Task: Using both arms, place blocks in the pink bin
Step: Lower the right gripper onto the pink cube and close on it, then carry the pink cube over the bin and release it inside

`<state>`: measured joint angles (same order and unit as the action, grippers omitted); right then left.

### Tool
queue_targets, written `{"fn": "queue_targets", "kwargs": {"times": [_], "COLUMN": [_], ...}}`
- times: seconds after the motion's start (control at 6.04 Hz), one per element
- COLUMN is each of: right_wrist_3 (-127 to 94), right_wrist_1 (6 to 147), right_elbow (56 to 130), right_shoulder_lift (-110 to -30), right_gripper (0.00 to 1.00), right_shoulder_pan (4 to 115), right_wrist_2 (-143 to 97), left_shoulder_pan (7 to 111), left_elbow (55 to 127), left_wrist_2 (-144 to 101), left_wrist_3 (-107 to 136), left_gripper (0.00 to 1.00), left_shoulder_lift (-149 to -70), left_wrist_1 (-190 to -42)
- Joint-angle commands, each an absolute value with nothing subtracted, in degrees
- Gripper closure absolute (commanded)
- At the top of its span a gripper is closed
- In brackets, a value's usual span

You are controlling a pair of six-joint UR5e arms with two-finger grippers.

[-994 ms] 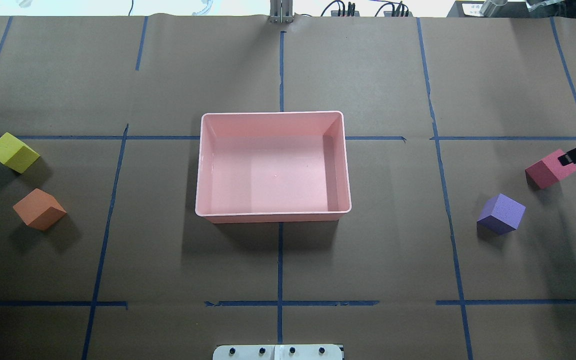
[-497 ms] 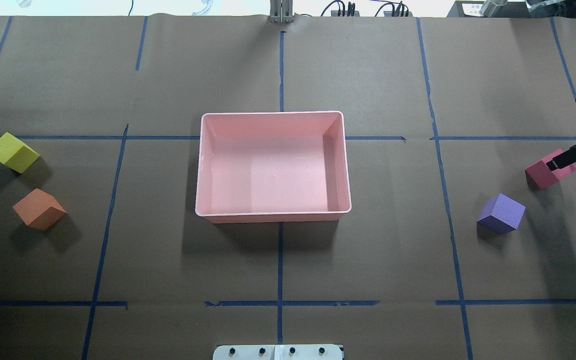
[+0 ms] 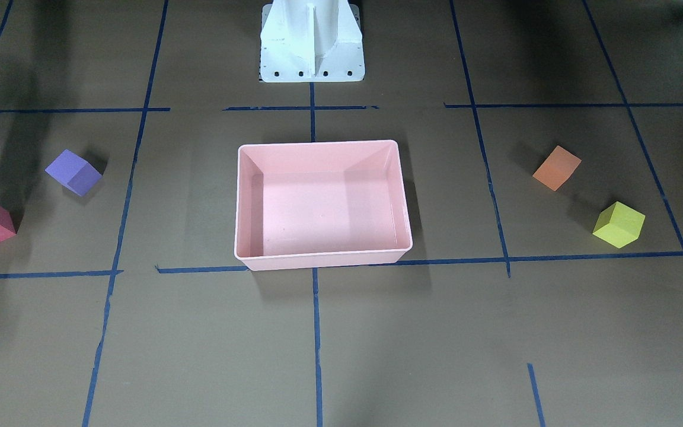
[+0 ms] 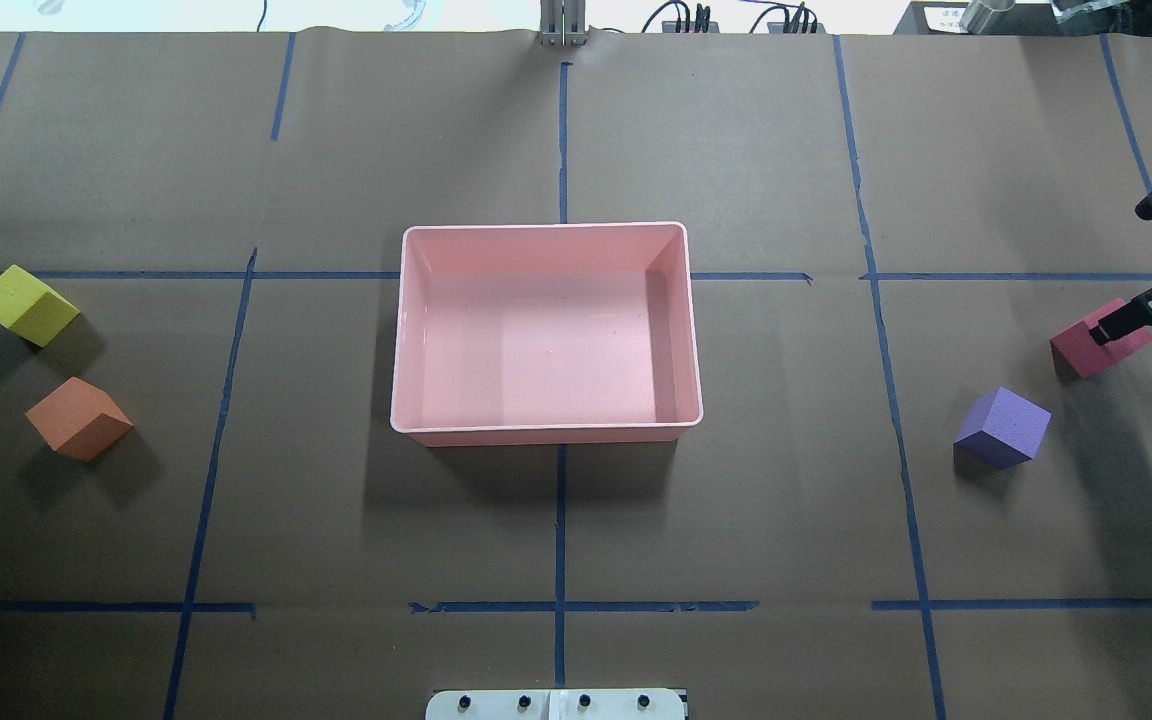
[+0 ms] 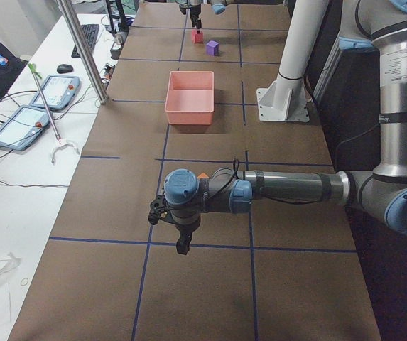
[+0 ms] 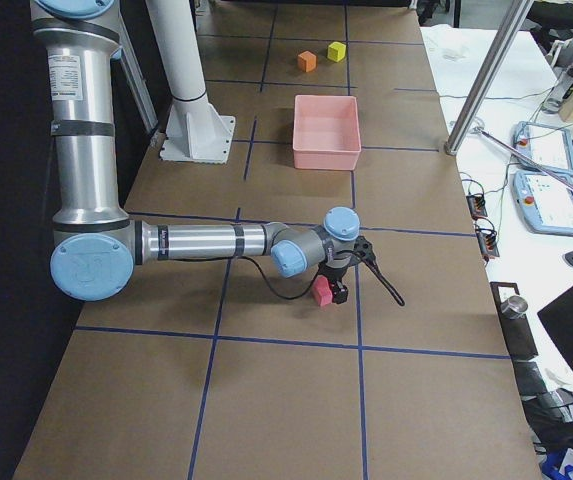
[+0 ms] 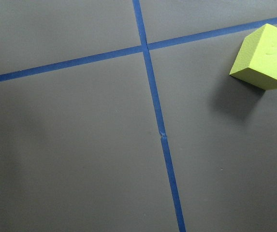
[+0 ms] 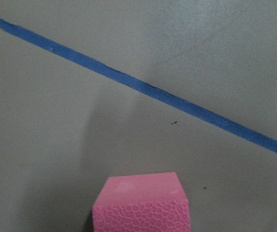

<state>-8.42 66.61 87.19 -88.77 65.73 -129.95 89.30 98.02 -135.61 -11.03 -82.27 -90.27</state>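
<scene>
Left gripper (image 5: 182, 244) first: it's only caught in the side camera, hanging over bare brown paper, so whether its jaws are spread or pressed together can't be told. Nothing is seen held in it.

Moving across the overhead view, the yellow-green block (image 4: 26, 305) and orange block (image 4: 79, 418) are parked near each other at the far left. Both are well apart from the pink bin (image 4: 546, 228), which sits in the middle with nothing in it. The purple block (image 4: 1003, 428) comes next, then the red block (image 4: 1084, 352) near the right edge.

The right gripper (image 6: 339, 292) is lowered right at the red block. Its black fingers look spread rather than pinched, and one finger is seen lying across the block's top corner in the overhead shot. No grip looks made yet.

What could go wrong is probably this:
- If that finger is brought down onto the top face instead of beside it, the foam could be squashed or the block tipped and shoved.
- If the jaws are closed off-centre, the block could be twisted out, or lost on the long carry to the bin.
- If both arms are sent over the bin together, a bump is possible.
</scene>
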Motion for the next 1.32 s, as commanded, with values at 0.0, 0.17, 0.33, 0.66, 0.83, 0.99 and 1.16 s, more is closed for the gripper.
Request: {"fn": "queue_targets", "kwargs": {"times": [0.0, 0.17, 0.33, 0.66, 0.83, 0.99, 1.16], "right_wrist_3": [-8.44, -8.35, -8.26, -9.22, -12.01, -18.22, -27.24], "right_wrist_1": [66.62, 66.53, 66.62, 67.23, 71.67, 80.68, 86.95], "right_elbow": [86.14, 85.7, 85.61, 89.27, 96.52, 103.29, 106.32], "right_shoulder_lift": [-88.59, -88.59, -87.64, -86.23, -85.7, -81.86, -75.3], "right_gripper": [0.0, 0.02, 0.59, 0.82, 0.83, 0.82, 0.8], "right_shoulder_pan": [63.64, 63.28, 63.02, 64.5, 65.47, 65.39, 63.13], "right_wrist_2": [-129.81, -129.81, -129.73, -130.42, -131.65, -131.92, -131.92], "left_shoulder_pan": [89.3, 89.3, 89.3, 89.3, 89.38, 89.38, 89.3], "left_elbow": [98.09, 98.09, 98.09, 98.09, 98.09, 98.09, 98.09], "left_wrist_2": [-135.62, -135.62, -135.62, -135.7, -135.7, -135.7, -135.7], "left_wrist_3": [-11.07, -11.07, -11.07, -11.07, -11.07, -11.07, -11.07], "left_gripper": [0.0, 0.0, 0.0, 0.0, 0.0, 0.0, 0.0], "left_shoulder_lift": [-82.27, -82.27, -82.27, -82.27, -82.27, -82.27, -82.27], "left_wrist_1": [-90.35, -90.35, -90.35, -90.35, -90.35, -90.35, -90.35]}}
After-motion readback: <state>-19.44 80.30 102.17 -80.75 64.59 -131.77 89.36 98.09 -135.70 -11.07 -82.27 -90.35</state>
